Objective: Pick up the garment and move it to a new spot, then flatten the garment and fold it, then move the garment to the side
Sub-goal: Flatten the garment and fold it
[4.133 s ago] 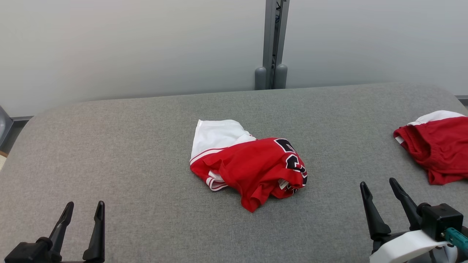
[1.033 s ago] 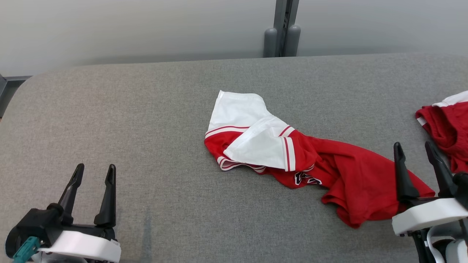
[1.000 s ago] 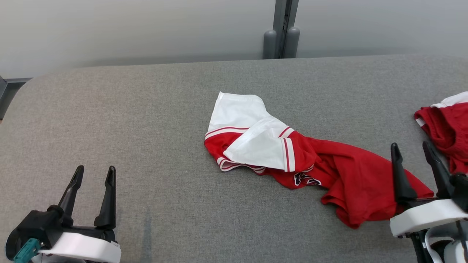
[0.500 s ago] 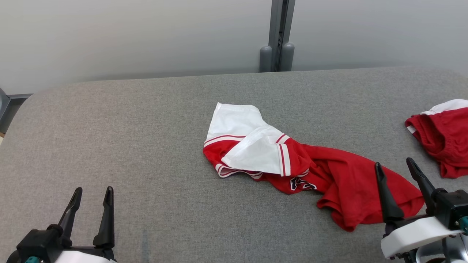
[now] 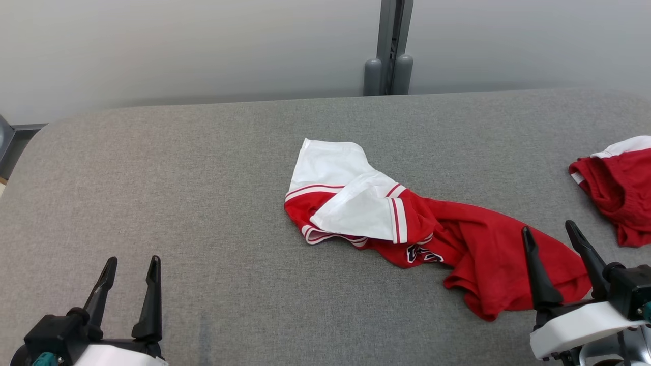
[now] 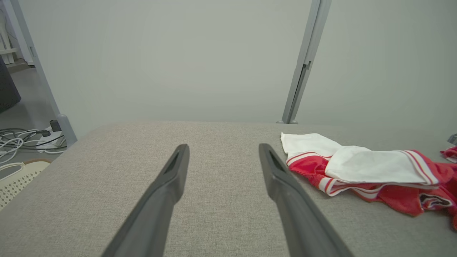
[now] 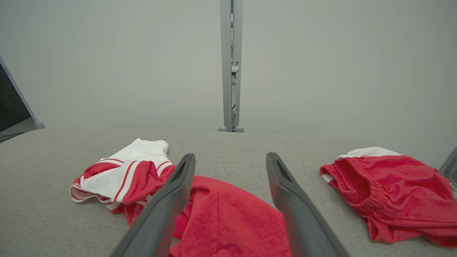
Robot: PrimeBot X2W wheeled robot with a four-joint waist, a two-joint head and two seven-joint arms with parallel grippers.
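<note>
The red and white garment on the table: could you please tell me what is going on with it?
A two-armed robot is working on the red and white garment, which lies crumpled on the grey table, not yet flat or folded. Neither pincer holds it: the left pincer hovers open over bare table, the right pincer open by the garment's red end. A second red garment lies at the right edge.

Garment [image 5: 376, 208] lies on table [image 5: 203, 178] centre; shorts [image 5: 618, 188] to its right.
</note>
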